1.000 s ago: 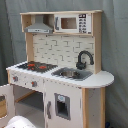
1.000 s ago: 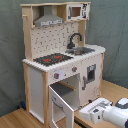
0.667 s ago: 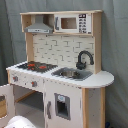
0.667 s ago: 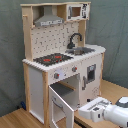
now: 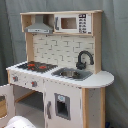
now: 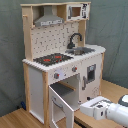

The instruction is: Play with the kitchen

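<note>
White pincer hangs beside the kitchen's swung-open door.

The tall white and light-wood toy kitchen looks like painted board with bare pale wood edges — matt throughout. Its black stovetop with 2 red rings has a slight sheen. The curved black faucet looks smooth and glossy, the grey sink basin metallic. The grey hood appears dull. The brown wooden surface looks smooth, the grey backdrop like cloth — soft, matt.
</note>
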You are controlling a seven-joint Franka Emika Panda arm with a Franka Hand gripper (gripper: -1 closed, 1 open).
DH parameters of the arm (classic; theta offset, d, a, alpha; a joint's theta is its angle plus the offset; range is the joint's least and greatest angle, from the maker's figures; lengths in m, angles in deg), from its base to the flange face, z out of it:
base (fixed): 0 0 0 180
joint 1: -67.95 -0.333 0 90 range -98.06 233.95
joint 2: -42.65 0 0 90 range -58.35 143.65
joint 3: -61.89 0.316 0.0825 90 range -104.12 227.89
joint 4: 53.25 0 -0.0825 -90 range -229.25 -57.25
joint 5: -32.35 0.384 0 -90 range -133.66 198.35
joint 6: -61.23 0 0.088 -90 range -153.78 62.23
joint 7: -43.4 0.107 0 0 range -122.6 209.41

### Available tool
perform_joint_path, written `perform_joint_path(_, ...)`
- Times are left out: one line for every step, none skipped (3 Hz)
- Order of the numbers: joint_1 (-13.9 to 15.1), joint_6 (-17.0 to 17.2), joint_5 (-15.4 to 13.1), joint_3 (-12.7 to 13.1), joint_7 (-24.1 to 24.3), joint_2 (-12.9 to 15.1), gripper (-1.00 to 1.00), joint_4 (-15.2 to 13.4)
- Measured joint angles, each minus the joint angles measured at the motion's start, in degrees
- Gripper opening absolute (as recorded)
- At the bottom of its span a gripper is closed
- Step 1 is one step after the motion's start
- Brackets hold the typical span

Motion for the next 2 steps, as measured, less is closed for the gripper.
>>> perform_joint_path(1.4,-0.9,-1.7,0.0,4.5,0.0,1.00,3.6)
perform_joint_path(3.1,-0.9,-3.6,-0.6,7.5,0.0,1.00,7.9)
